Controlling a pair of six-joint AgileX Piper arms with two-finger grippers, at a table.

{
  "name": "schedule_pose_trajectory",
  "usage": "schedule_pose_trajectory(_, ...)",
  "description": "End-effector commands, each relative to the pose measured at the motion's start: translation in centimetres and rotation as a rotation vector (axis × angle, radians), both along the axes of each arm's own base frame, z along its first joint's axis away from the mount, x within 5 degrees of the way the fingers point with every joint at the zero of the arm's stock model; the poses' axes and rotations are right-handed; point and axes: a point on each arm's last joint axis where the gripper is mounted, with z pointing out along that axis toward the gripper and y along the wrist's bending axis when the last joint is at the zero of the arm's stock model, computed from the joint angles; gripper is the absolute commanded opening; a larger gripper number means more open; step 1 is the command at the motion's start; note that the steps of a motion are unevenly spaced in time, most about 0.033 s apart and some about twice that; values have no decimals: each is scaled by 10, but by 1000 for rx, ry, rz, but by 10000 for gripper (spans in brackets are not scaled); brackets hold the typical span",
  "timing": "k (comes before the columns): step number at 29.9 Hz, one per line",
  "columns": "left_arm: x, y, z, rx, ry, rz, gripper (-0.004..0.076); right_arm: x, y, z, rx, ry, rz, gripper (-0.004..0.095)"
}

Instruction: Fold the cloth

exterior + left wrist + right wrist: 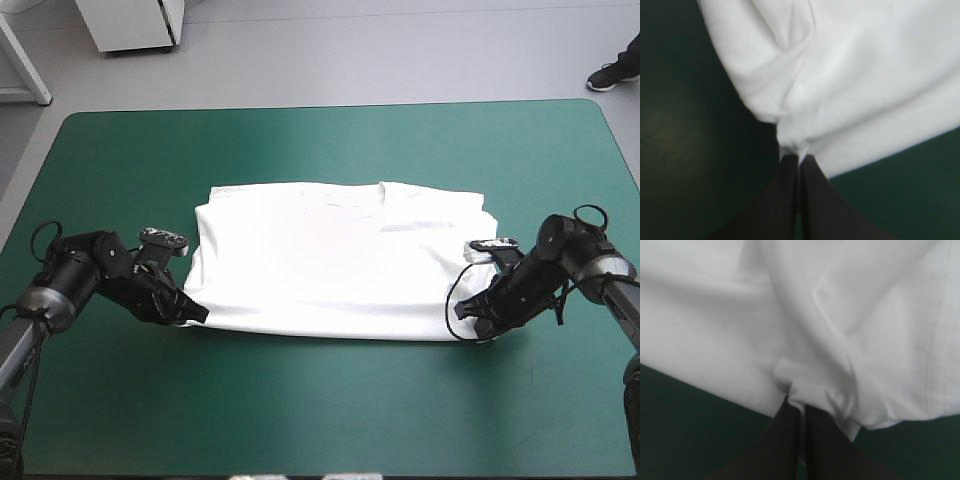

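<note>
T-shirt (340, 260) — spread on teal-green cover (320, 410) | left jaws clamped on near-left corner | right jaws clamped on near-right corner

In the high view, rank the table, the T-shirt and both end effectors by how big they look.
1. table
2. T-shirt
3. left end effector and right end effector: they look alike, so I won't rank them.

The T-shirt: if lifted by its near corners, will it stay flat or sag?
Probably floppy: the T-shirt bunches into soft folds where the left gripper and right gripper pinch it, so its middle would likely sag. It looks thin, so probably light for its size.
</note>
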Motion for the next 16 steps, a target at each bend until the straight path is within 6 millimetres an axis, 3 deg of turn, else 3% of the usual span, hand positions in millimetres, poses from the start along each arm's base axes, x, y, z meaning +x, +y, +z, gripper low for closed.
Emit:
schedule_pose_trajectory(1,-2,0,13,-5,-50,10,-8,-3,0,15,-5,-39,7,-13)
schedule_pose_trajectory(6,-7,4,11,42,7,-20,57,-5,0,16,1,-20,15,20)
schedule_pose_trajectory(10,-14,5,15,59,33,-29,242,-6,0,24,7,-13,23,174)
schedule_pose_trajectory(13,-21,6,27,58,-20,-15,379,-4,0,40,8,-55,26,308)
schedule_pose_trajectory(16,-29,7,46,51,-111,6,418,0,0,65,2,-133,16,378)
